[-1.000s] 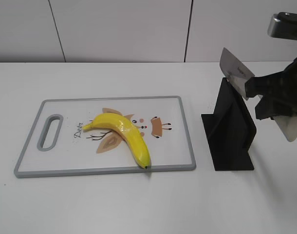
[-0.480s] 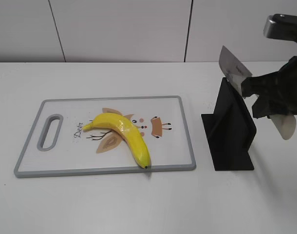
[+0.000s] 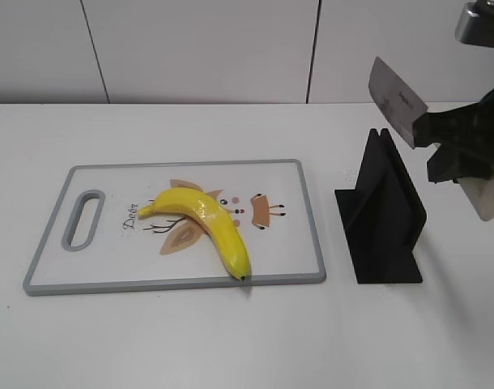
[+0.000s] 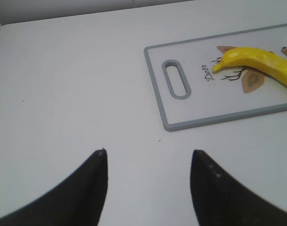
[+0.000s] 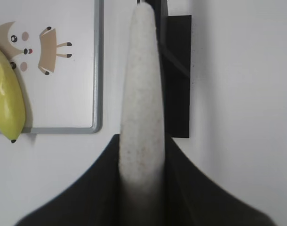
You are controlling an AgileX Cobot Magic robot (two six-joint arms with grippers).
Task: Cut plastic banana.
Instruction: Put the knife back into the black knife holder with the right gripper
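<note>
The plastic banana [image 3: 205, 223] is glossy yellow and whole. It lies on a white cutting board [image 3: 109, 275] with a grey rim; it also shows in the left wrist view [image 4: 261, 63] and the right wrist view [image 5: 7, 103]. My right gripper [image 3: 462, 154] is shut on the pale handle [image 5: 141, 117] of a knife. The knife's grey blade [image 3: 397, 101] is up in the air above the black knife stand [image 3: 385, 219]. My left gripper [image 4: 148, 157] is open and empty, over bare table left of the board [image 4: 204, 123].
The board has a slot handle [image 3: 83, 219] at its left end and a cartoon print under the banana. The black stand [image 5: 174, 70] sits right of the board. A white wall closes the back.
My right gripper has lifted the knife up and slightly right, so the blade has come higher above the stand. The banana and board have not moved.
</note>
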